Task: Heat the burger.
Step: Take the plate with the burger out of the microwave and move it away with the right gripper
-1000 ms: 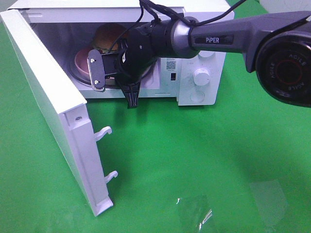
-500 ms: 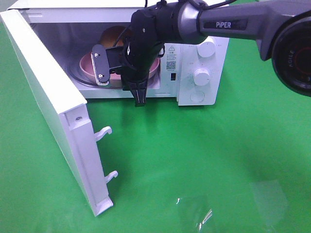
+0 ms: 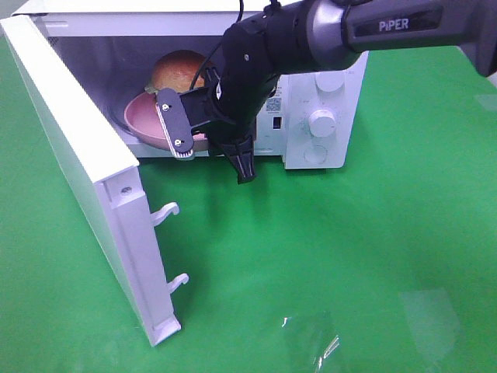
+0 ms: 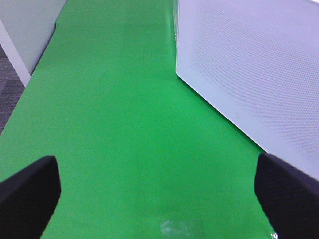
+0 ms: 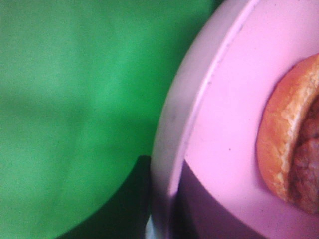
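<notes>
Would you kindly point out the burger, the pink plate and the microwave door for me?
burger (image 3: 180,68), exterior high view, top of the bun.
pink plate (image 3: 142,116), exterior high view, left rim.
microwave door (image 3: 74,148), exterior high view, inner face.

1. A bright green cloth (image 3: 326,256) covers the whole work surface.
2. A white microwave (image 3: 322,116) stands at the far side of the cloth, its door (image 3: 78,163) swung wide open to the left.
3. Two white latch hooks (image 3: 165,211) stick out from the door's edge.
4. Light glints off a clear patch (image 3: 314,342) near the front edge.
5. In the left wrist view, grey floor (image 4: 7,94) shows beside the cloth.
</notes>
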Available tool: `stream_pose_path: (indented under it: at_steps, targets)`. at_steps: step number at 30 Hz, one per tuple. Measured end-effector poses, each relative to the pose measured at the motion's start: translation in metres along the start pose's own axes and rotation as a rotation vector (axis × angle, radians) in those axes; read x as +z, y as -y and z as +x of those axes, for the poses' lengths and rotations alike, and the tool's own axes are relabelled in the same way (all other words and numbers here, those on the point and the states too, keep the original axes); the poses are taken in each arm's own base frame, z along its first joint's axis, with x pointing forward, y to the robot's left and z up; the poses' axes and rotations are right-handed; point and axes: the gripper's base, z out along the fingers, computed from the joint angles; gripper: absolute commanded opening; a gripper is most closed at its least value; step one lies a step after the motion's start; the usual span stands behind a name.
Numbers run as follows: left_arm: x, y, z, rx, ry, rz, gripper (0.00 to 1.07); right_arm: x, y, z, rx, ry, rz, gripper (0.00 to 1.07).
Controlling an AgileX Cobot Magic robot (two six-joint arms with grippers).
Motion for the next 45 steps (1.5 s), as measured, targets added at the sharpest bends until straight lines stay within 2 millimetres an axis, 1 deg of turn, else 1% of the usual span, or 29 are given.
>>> stream_pose_path:
  at_steps: [6,13,17,20,21,22,24,25,26,29,31,34,35,36,38,43,44,45]
  targets:
    - [0.0,0.0,0.0,0.0,0.0,0.0,0.98,-0.011,-0.014,0.001,-0.075,0.0,0.035,0.0]
    - [0.0,0.0,0.0,0.0,0.0,0.0,0.98,-0.02,-0.024,0.003,-0.095,0.013,0.059,0.0]
    - [0.0,0.0,0.0,0.0,0.0,0.0,0.98,-0.032,-0.036,0.005,-0.117,0.036,0.099,0.0]
    - [0.0,0.0,0.0,0.0,0.0,0.0,0.98,-0.033,-0.038,0.006,-0.127,0.037,0.103,0.0]
    - [0.0,0.0,0.0,0.0,0.0,0.0,0.98,-0.037,-0.043,0.007,-0.15,0.038,0.107,0.0]
    - [0.0,0.0,0.0,0.0,0.0,0.0,0.98,-0.037,-0.043,0.007,-0.15,0.038,0.107,0.0]
    - [0.0,0.0,0.0,0.0,0.0,0.0,0.98,-0.043,-0.053,0.009,-0.185,0.035,0.101,0.0]
    - [0.0,0.0,0.0,0.0,0.0,0.0,0.98,-0.043,-0.053,0.009,-0.185,0.035,0.101,0.0]
    - [0.0,0.0,0.0,0.0,0.0,0.0,0.98,-0.047,-0.057,0.01,-0.189,0.037,0.099,0.0]
    - [0.0,0.0,0.0,0.0,0.0,0.0,0.98,-0.05,-0.059,0.01,-0.193,0.038,0.099,0.0]
    - [0.0,0.0,0.0,0.0,0.0,0.0,0.98,-0.058,-0.068,0.012,-0.199,0.045,0.102,0.0]
    - [0.0,0.0,0.0,0.0,0.0,0.0,0.98,-0.06,-0.07,0.013,-0.2,0.048,0.105,0.0]
    - [0.0,0.0,0.0,0.0,0.0,0.0,0.98,-0.066,-0.075,0.012,-0.206,0.055,0.11,0.0]
    - [0.0,0.0,0.0,0.0,0.0,0.0,0.98,-0.066,-0.075,0.012,-0.206,0.055,0.11,0.0]
    - [0.0,0.0,0.0,0.0,0.0,0.0,0.98,-0.077,-0.083,0.015,-0.224,0.057,0.115,0.0]
    - [0.0,0.0,0.0,0.0,0.0,0.0,0.98,-0.084,-0.09,0.015,-0.227,0.058,0.109,0.0]
    - [0.0,0.0,0.0,0.0,0.0,0.0,0.98,-0.089,-0.093,0.016,-0.228,0.059,0.11,0.0]
    - [0.0,0.0,0.0,0.0,0.0,0.0,0.98,-0.089,-0.093,0.016,-0.228,0.059,0.11,0.0]
